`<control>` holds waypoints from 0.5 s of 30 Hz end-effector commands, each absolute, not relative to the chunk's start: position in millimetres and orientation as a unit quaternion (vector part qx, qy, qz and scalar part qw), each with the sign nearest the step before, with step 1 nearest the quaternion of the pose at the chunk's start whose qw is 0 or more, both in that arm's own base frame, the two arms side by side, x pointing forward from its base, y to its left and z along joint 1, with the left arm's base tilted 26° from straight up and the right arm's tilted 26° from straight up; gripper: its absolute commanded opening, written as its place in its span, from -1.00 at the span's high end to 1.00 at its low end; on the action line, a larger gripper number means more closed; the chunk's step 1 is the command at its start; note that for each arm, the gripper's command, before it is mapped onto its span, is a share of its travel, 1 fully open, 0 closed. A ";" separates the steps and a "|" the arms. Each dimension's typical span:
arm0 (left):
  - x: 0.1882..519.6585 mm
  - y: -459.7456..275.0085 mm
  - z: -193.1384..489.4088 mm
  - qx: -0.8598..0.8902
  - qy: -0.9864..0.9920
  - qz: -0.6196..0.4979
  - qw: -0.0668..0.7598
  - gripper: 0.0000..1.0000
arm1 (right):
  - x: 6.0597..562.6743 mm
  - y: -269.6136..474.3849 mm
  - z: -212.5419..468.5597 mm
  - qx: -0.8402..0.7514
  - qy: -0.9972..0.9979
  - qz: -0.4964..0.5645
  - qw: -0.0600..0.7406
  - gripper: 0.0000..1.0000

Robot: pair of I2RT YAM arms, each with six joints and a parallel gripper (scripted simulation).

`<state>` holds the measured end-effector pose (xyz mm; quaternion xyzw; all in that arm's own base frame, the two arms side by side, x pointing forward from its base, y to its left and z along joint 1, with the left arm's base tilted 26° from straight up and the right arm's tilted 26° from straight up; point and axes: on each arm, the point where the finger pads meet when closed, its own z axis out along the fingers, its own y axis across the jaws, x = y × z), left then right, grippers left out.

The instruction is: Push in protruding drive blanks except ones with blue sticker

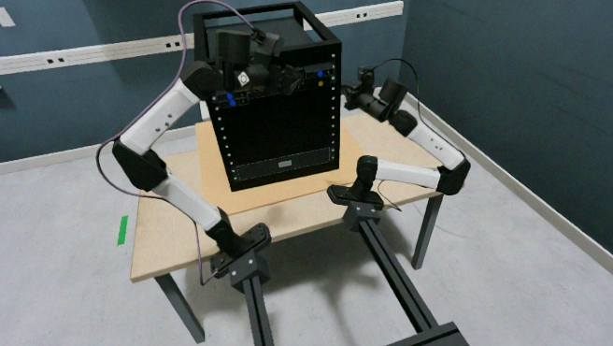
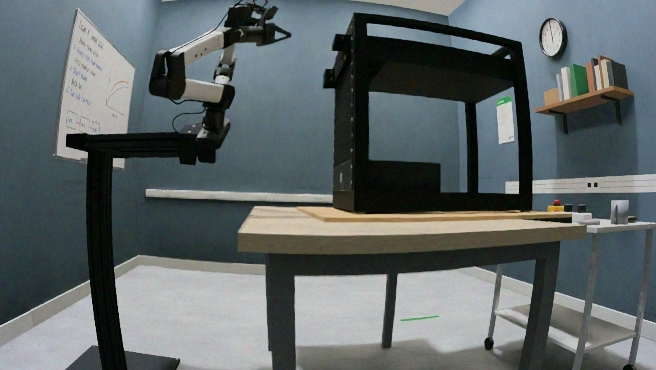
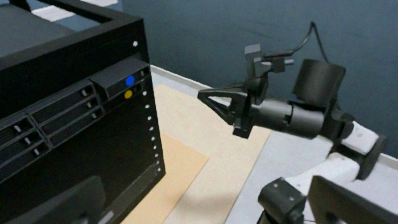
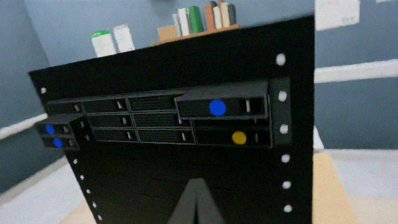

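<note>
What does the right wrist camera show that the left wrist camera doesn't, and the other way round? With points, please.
Only right wrist: two blue-stickered blanks (image 4: pixel 49 129) (image 4: pixel 58 143) sticking out at the left, and books (image 4: pixel 195 19).

Only left wrist: the right arm (image 3: pixel 285 115), its jaws pointing toward the rack.

Both: the rack (image 3: pixel 125 135) (image 4: pixel 150 175), another protruding blue-stickered blank (image 3: pixel 120 77) (image 4: pixel 230 102) and a yellow sticker (image 3: pixel 128 94) (image 4: pixel 239 137).

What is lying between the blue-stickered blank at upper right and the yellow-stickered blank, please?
Another blank, without visible sticker, set farther back, partly hidden; the right wrist view shows this.
</note>
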<state>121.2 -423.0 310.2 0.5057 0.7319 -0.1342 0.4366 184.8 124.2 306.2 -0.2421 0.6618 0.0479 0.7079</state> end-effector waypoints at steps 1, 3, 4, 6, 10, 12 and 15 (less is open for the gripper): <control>109.2 -427.5 322.2 0.511 0.728 -0.154 0.429 -1.00 | 178.7 124.2 307.4 -0.307 0.674 -0.014 0.672 1.00; 107.2 -428.2 324.3 0.511 0.729 -0.155 0.428 -1.00 | 175.4 124.8 313.0 -0.314 0.669 -0.012 0.673 1.00; 106.5 -428.3 325.2 0.511 0.729 -0.156 0.427 -1.00 | 174.4 125.5 314.4 -0.317 0.668 -0.011 0.674 1.00; 105.8 -428.2 327.0 0.510 0.731 -0.155 0.427 -1.00 | 172.7 128.0 318.4 -0.317 0.665 -0.001 0.677 1.00; 105.7 -427.9 327.7 0.509 0.732 -0.152 0.426 -1.00 | 172.1 131.8 318.5 -0.317 0.665 0.008 0.676 1.00; 105.7 -427.9 327.7 0.509 0.732 -0.152 0.426 -1.00 | 172.4 132.9 317.6 -0.318 0.666 0.007 0.675 1.00; 106.0 -427.8 327.7 0.510 0.731 -0.151 0.426 -1.00 | 172.4 132.9 317.6 -0.318 0.666 0.007 0.675 1.00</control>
